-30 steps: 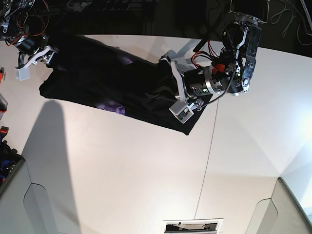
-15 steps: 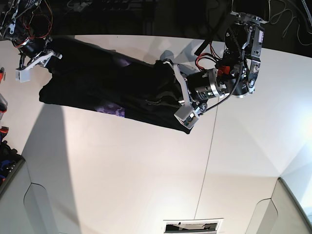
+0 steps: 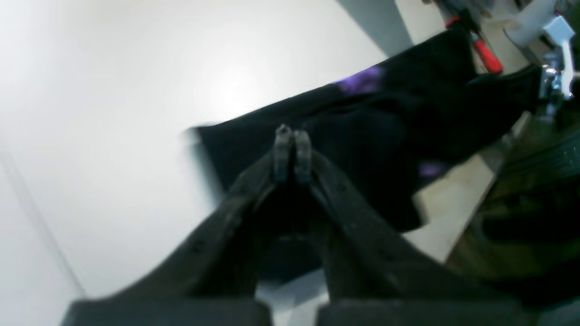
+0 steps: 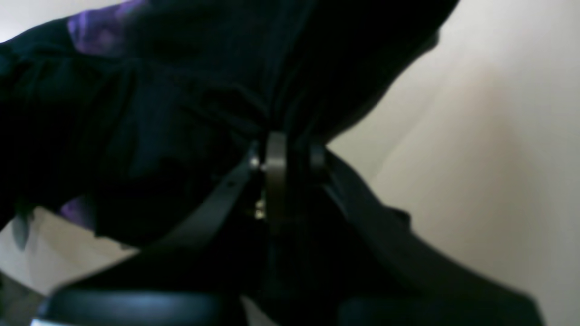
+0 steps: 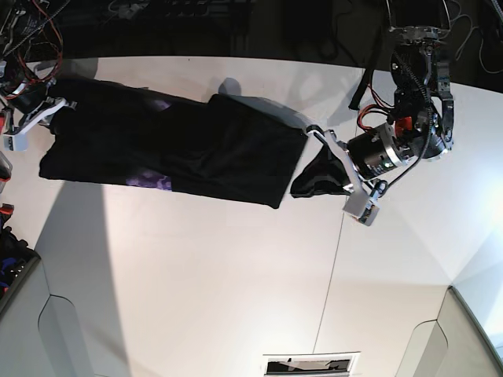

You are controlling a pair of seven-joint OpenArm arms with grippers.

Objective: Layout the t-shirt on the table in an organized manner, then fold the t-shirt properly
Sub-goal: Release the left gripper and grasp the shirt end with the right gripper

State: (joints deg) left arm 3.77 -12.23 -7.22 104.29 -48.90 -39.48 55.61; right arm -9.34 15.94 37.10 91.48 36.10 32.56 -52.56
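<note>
Only the right hand is gripping the black t-shirt point(image 5: 181, 145): right hand point(image 5: 22, 126) clamped upper left, left hand point(image 5: 346, 177) pinched together at centre right, above the white worktop point(image 5: 236, 275).

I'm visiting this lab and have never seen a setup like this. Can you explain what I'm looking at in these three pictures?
This is a robot with two arms working at a white table. One picture comes from a camera above that looks down on the whole scene. The other two come from small cameras mounted on each arm's wrist, looking along its hand, so the dark prongs in the foreground are the hand's own fingers.

On the table lies a black t-shirt with purple patches, stretched out lengthwise between the arms. The right hand, at the left of the overhead picture, is closed on a bunched bit of the cloth. The left hand, at the overhead picture's right, is also closed but doesn't seem to be holding the shirt, though that picture is blurry.
</note>
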